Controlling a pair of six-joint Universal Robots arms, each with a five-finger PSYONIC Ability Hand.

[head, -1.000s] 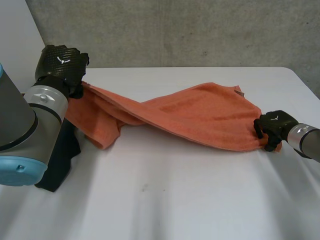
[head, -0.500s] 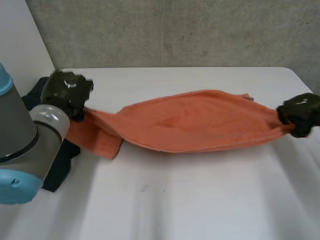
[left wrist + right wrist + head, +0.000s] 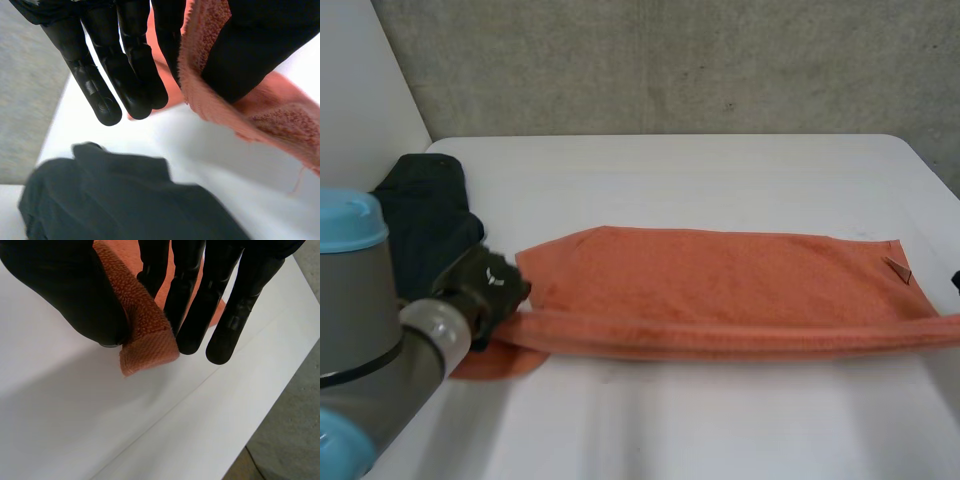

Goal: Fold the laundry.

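We are pinching orange towel [image 3: 720, 275] along near edge, one end each: left robot hand [image 3: 485, 290] thumb-to-fingers, right robot hand [image 3: 200, 285] likewise. Towel lying spread across counter [image 3: 720, 420]; first fold not yet made, dark garment [image 3: 420, 220] waiting.

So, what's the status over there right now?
Left hand pinching one end of the orange towel, right hand pinching the opposite corner. Towel stretched between them over the white table. Black garment beside left hand.
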